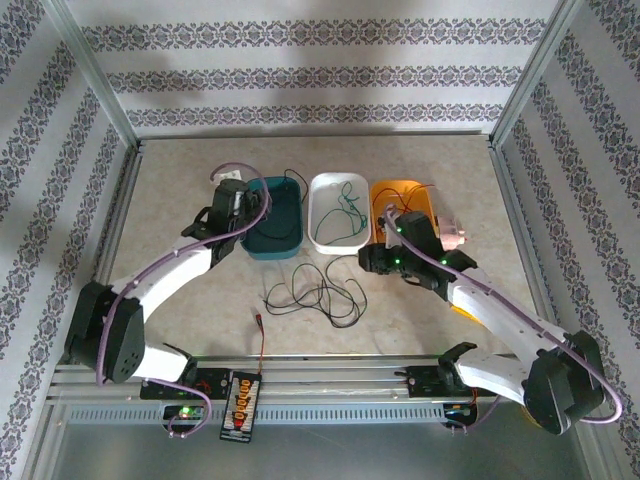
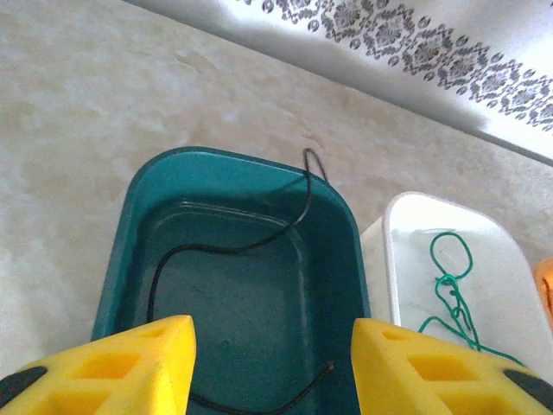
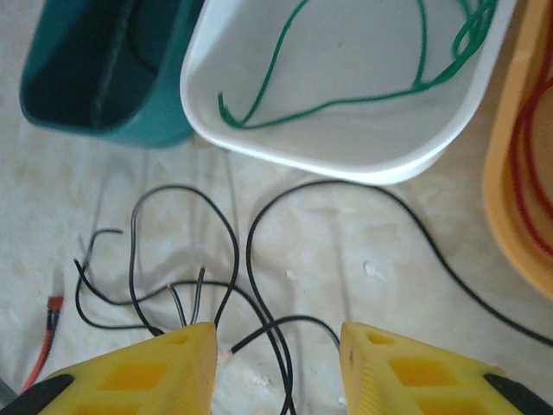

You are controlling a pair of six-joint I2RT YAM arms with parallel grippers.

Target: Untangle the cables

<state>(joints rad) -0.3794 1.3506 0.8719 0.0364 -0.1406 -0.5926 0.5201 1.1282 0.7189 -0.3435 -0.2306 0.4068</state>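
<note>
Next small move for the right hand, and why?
Probably lower the right hand onto the black cables looped together on the table and close on one strand: it hovers open and empty above them, nearer than the left hand.

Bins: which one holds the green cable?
The white plastic bin, the middle one, holds the thin green cable. The teal plastic bin holds a black cable, the orange bin a red cable.
</note>
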